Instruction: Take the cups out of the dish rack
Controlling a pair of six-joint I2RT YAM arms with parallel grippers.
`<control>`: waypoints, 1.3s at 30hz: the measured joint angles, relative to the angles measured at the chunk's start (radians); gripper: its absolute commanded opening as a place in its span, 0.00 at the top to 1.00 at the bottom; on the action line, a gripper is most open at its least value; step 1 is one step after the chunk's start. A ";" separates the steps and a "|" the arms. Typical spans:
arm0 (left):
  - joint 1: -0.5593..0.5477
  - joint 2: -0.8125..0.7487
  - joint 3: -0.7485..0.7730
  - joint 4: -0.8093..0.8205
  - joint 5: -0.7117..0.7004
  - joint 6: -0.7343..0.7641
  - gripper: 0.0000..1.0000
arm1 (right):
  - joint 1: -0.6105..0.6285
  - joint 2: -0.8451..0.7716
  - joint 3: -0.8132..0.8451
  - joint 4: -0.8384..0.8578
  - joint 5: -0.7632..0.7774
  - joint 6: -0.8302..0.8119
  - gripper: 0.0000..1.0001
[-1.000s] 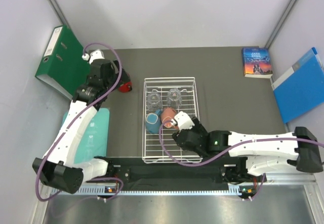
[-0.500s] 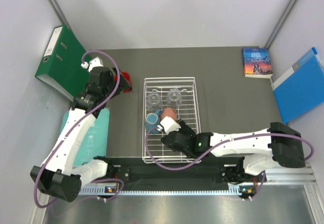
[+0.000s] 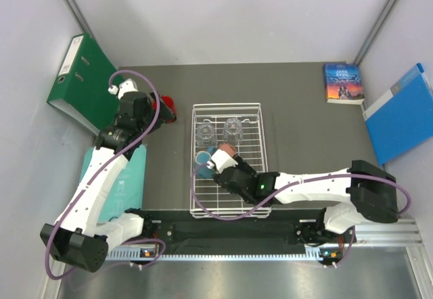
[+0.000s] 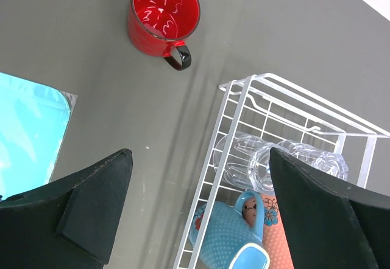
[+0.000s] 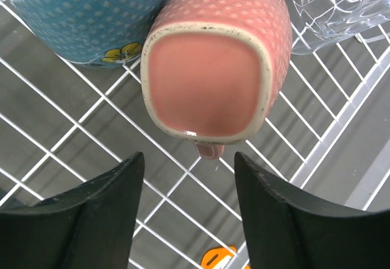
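The white wire dish rack (image 3: 226, 105) sits mid-table. Inside it lie a salmon-pink mug (image 5: 207, 74), a light-blue mug (image 5: 85, 13) with a yellow flower mark, and clear glass tumblers (image 5: 335, 4). My right gripper (image 5: 187, 159) hovers open low over the rack; the pink mug's end faces it just ahead of the fingertips, nothing between them. From above, the right gripper (image 3: 220, 168) sits right by the pink mug (image 3: 225, 151). A red mug (image 4: 163, 16) stands upright on the table left of the rack (image 4: 223, 129). My left gripper (image 4: 201, 153) hangs wide open and empty above the table near it.
A teal mat (image 3: 125, 177) lies at the left near the arm. A green binder (image 3: 81, 76) leans at the back left. A book (image 3: 344, 82) and a blue folder (image 3: 402, 116) lie at the back right. An orange tag (image 5: 216, 258) marks the rack's corner.
My right arm has swung left over the rack and come up close to the pink mug. The left arm has shifted slightly beside the red mug, still open.
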 measured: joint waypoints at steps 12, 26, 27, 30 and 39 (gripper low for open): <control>0.000 0.000 -0.006 0.007 -0.003 -0.001 0.03 | -0.027 0.007 0.000 0.019 0.002 -0.039 1.00; 0.000 0.002 -0.008 0.020 -0.003 -0.001 0.03 | -0.027 -0.017 0.001 -0.002 0.006 -0.046 1.00; 0.000 0.003 -0.008 0.022 -0.003 -0.001 0.03 | -0.027 -0.028 0.001 -0.015 0.003 -0.044 1.00; 0.000 0.013 -0.008 0.026 -0.002 -0.001 0.03 | -0.027 -0.068 0.004 -0.064 0.003 -0.041 1.00; -0.001 0.029 -0.009 0.035 0.000 -0.002 0.03 | -0.028 -0.162 0.067 -0.188 0.000 -0.032 1.00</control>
